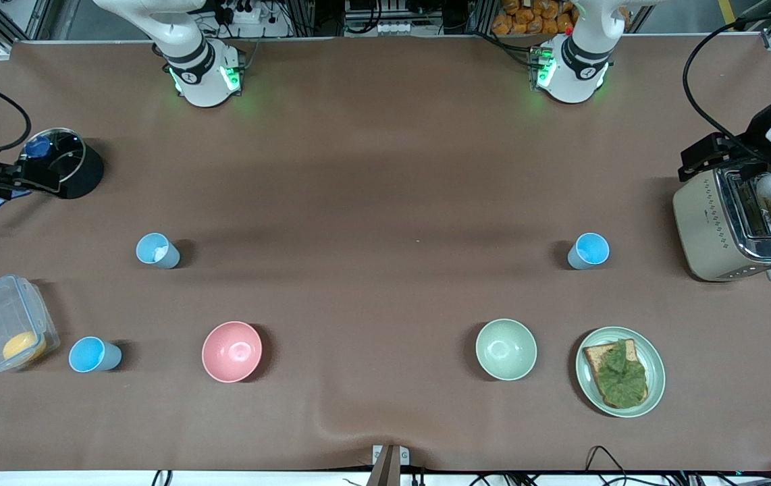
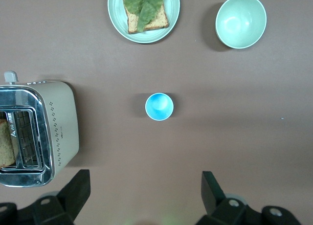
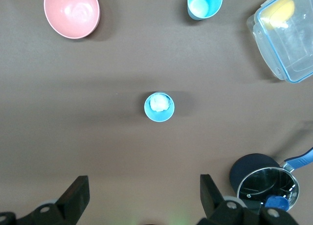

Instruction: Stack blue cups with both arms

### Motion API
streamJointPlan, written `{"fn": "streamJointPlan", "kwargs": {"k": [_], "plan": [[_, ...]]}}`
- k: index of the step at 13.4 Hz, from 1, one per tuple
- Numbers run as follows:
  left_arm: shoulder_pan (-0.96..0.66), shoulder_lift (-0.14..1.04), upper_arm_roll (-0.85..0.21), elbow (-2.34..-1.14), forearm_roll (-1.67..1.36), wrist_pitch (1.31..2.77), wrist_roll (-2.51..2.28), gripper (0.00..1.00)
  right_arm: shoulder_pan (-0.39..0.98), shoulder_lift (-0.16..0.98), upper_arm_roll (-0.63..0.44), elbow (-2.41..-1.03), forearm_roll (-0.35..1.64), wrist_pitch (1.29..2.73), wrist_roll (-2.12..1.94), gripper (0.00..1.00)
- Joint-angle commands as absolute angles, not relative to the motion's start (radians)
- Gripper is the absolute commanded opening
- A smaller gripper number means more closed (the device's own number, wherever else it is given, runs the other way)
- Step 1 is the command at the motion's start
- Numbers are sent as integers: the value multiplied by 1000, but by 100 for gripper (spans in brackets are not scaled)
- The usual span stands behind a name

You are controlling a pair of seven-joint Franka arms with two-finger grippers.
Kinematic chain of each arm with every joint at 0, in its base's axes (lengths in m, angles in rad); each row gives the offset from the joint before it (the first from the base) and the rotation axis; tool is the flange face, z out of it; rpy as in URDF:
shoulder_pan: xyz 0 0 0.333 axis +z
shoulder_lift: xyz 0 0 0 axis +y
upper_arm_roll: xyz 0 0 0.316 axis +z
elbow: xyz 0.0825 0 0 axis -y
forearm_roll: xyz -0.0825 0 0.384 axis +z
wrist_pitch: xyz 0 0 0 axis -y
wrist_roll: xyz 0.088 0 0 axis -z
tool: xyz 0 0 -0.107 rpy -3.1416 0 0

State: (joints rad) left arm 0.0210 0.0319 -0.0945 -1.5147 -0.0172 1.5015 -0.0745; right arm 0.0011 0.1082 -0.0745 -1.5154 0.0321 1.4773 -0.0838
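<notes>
We've got both hands wide and empty, left hand (image 2: 142, 195) over the sky-blue cup (image 2: 159, 106), right hand (image 3: 142, 195) over the paler cup (image 3: 159, 107). Our worry: a third blue cup (image 1: 93, 355) by the food container (image 1: 7, 322) could get grabbed instead, or an off-centre pinch tips these light tumblers

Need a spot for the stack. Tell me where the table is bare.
Bare: the middle stretch between the paler cup and the brighter cup, and between pink bowl and green bowl. Crowded: both table ends.
</notes>
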Motion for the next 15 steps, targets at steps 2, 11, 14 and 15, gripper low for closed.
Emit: {"fn": "streamJointPlan", "kwargs": {"k": [2,11,14,15], "plan": [[34,-11,-91,-1545,-41,1473,-57,100,61,136,-84,-1517,28,1473,-97,100],[49,-15,-119,-1740,-23,1670,-57,100,104,196,-84,-1710,29,1684,-86,100],[48,-15,-140,-1837,-21,1768,-57,100,135,199,-84,-1853,9,1839,-92,100],[48,-26,-143,-1901,-21,1820,-55,100,135,201,-84,-1868,-20,1854,-91,100]]}}
